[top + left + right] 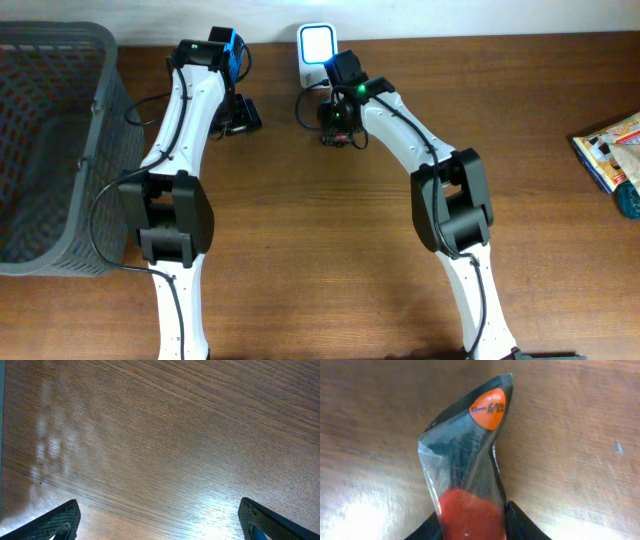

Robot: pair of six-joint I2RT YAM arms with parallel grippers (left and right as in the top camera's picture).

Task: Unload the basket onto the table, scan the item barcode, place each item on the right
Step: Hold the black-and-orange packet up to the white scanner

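The item is a clear plastic packet (465,460) with dark contents, a red lower part and a round orange label near its top corner. My right gripper (472,522) is shut on its red end, a black finger (520,522) pressing on each side. From overhead, the right gripper (340,128) sits just in front of the white barcode scanner (316,45) with its lit face at the table's back edge. The wrist largely hides the packet there, and no barcode shows. My left gripper (159,505) is open over bare wood, and overhead it (243,113) lies left of the scanner.
A dark grey mesh basket (108,95) fills the table's left side, close to the left arm. Another colourful packet (608,150) lies at the right edge. Brown wooden tabletop (330,250) stretches between the two arm bases.
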